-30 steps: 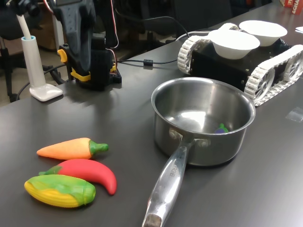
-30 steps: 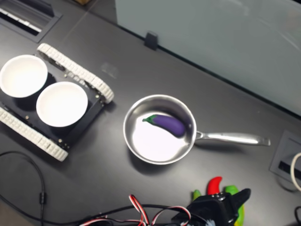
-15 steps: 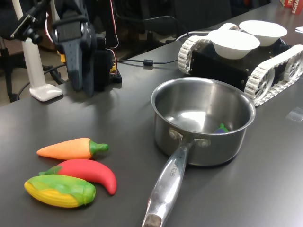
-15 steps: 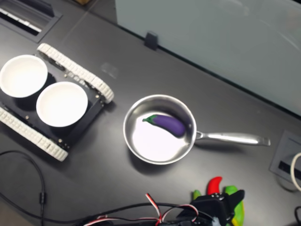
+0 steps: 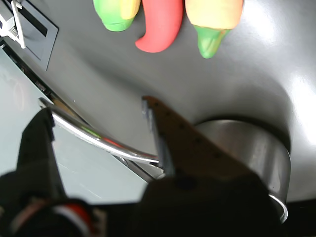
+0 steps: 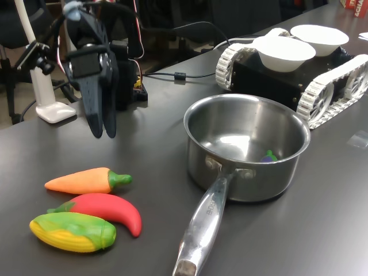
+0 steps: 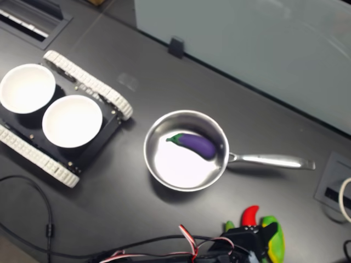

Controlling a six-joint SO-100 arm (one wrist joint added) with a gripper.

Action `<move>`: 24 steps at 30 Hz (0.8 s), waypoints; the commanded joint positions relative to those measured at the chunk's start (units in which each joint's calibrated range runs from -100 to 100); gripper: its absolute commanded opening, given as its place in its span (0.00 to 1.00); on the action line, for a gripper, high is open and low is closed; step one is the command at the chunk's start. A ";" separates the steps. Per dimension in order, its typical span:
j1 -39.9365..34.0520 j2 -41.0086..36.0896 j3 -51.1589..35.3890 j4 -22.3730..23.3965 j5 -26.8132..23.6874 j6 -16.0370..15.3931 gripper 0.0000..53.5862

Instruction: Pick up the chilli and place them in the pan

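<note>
The glossy red chilli (image 6: 109, 210) lies on the dark table between an orange carrot (image 6: 86, 180) and a corn cob (image 6: 72, 232), at the first exterior view's lower left. The wrist view shows the chilli (image 5: 160, 24) ahead of my fingers. My gripper (image 6: 103, 133) hangs open, pointing down, above the table and behind the carrot, touching nothing. Through the gripper (image 5: 96, 106) the pan's handle (image 5: 94, 136) shows. The steel pan (image 6: 259, 178) stands to the first exterior view's right of the vegetables. In the second exterior view the chilli (image 7: 250, 215) peeks out beside my gripper (image 7: 253, 239).
A purple toy eggplant (image 7: 194, 144) lies inside the pan (image 7: 269, 160). A tracked vehicle carrying two white bowls (image 6: 284, 53) stands behind the pan. A white lamp base (image 6: 54, 109) and cables sit near the arm's base. A floor box (image 7: 334, 189) is set into the table.
My gripper has swung down and forward from beside the arm's base toward the vegetables. The chilli, carrot, corn and pan have not moved.
</note>
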 commanded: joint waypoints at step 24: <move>3.68 1.70 7.39 -10.38 -0.10 -0.40 0.50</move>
